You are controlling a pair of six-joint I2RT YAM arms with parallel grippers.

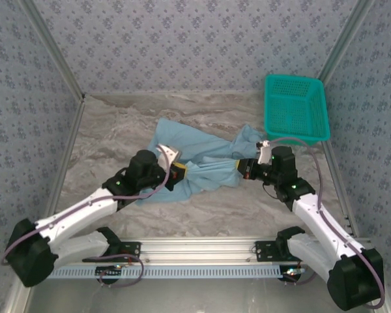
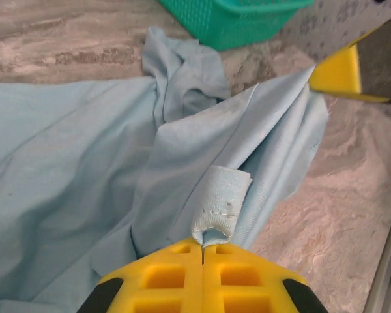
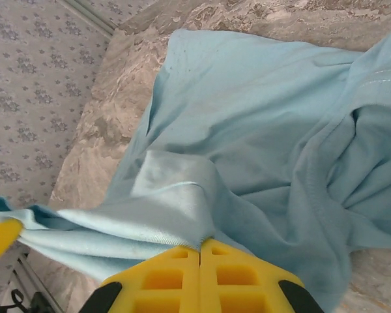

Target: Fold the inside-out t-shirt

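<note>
The left tool is pressed together on a small folded-over tab of hem of the t-shirt, the cloth rising straight out of its fingertips. The right tool is likewise closed, pinching a ribbed edge of the same garment. Between the two tools a band of cloth runs taut. The rest of the t-shirt spreads beyond and ahead of them in loose ridges on the table. A bunched sleeve or collar part lies just beyond the right tool. A teal basket stands farther out past the right tool, apart from the cloth.

As I judge it, the task is at an early stage: both grips are taken, but no clean fold shows anywhere. The garment is crumpled rather than flat. Left to do, most likely, are spreading it out, squaring the edges and making every fold.
</note>
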